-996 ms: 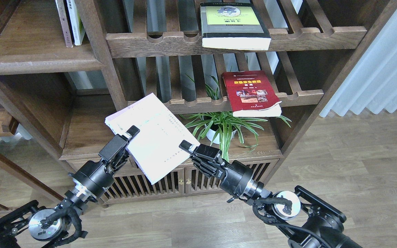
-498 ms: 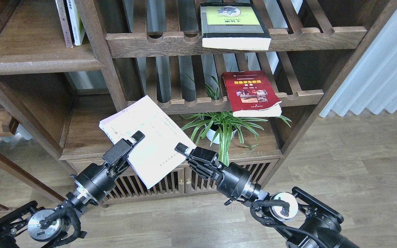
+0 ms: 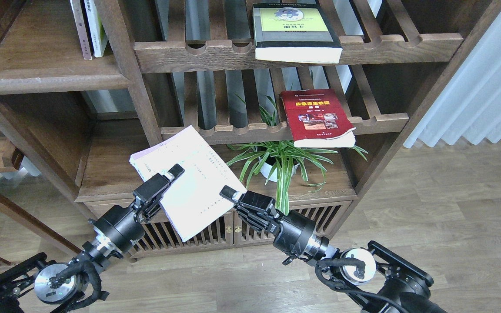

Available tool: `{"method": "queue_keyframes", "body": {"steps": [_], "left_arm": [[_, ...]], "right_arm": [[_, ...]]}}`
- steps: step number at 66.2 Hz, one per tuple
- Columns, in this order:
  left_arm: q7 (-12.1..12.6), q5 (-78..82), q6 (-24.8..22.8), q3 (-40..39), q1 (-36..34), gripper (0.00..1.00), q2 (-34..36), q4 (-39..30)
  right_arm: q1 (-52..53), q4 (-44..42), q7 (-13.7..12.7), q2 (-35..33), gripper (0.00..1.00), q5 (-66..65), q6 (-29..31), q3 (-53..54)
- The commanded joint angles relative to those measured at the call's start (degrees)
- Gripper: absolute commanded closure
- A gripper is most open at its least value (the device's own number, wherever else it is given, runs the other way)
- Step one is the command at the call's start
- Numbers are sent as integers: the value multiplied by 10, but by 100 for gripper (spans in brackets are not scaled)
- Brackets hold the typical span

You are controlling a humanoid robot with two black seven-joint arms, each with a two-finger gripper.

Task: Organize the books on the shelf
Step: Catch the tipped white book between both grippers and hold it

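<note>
The pale lavender-white book (image 3: 194, 174) hangs tilted in the air in front of the low cabinet. My right gripper (image 3: 229, 194) is shut on its right edge. My left gripper (image 3: 173, 174) straddles its left edge, with one finger (image 3: 163, 179) lying on the cover and the other hidden beneath. The red book (image 3: 318, 117) lies flat on the lower slatted rack. The thick grey-black book (image 3: 296, 32) lies on the upper slatted rack. The solid dark-brown shelf (image 3: 50, 78) is at the upper left.
Two thin upright books (image 3: 88, 28) stand at the right end of the solid shelf. A potted spider plant (image 3: 278, 163) sits on the cabinet top, just behind my right gripper. A lower solid board (image 3: 111, 169) lies behind the held book. A pale curtain (image 3: 485, 87) hangs at right.
The pale book and my right gripper have shifted slightly left and down. My left gripper has slid further onto the book's cover. The red and grey-black books have not moved.
</note>
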Motion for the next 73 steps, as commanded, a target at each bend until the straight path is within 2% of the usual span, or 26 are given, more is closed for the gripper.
{"method": "queue_keyframes", "body": {"steps": [1, 27, 35, 41, 42, 44, 45, 51, 55, 62, 73], "left_arm": [[-1, 0, 0, 6, 1, 86, -1, 0], [-4, -2, 0, 32, 7, 89, 13, -2], [-9, -3, 0, 30, 5, 89, 13, -1], [-10, -3, 0, 27, 6, 89, 13, 0], [-10, -3, 0, 27, 6, 89, 13, 0], [-10, -3, 0, 27, 7, 89, 13, 0], [-10, -3, 0, 26, 8, 89, 13, 1], [-10, -3, 0, 25, 8, 89, 13, 1], [-10, -3, 0, 25, 8, 89, 13, 1], [-10, -3, 0, 24, 8, 88, 14, 1], [-10, -3, 0, 20, 8, 88, 14, 1]], "right_arm": [[0, -1, 0, 0, 93, 0, -1, 2], [0, -9, 3, 4, 91, 1, -2, 8], [0, -9, 3, 4, 87, 1, -3, 7], [0, -9, 4, 4, 74, 1, -5, 5], [-1, -9, 6, 4, 64, 1, -7, 4], [0, -9, 7, 5, 54, 0, -11, 1], [0, -8, 8, 8, 34, -2, -26, 0], [0, -4, 8, 8, 26, -1, -43, 0], [0, -3, 9, 9, 16, -2, -48, 0], [0, -3, 9, 12, 7, -2, -49, 1], [0, -4, 10, 12, 2, -3, -64, 8]]}}
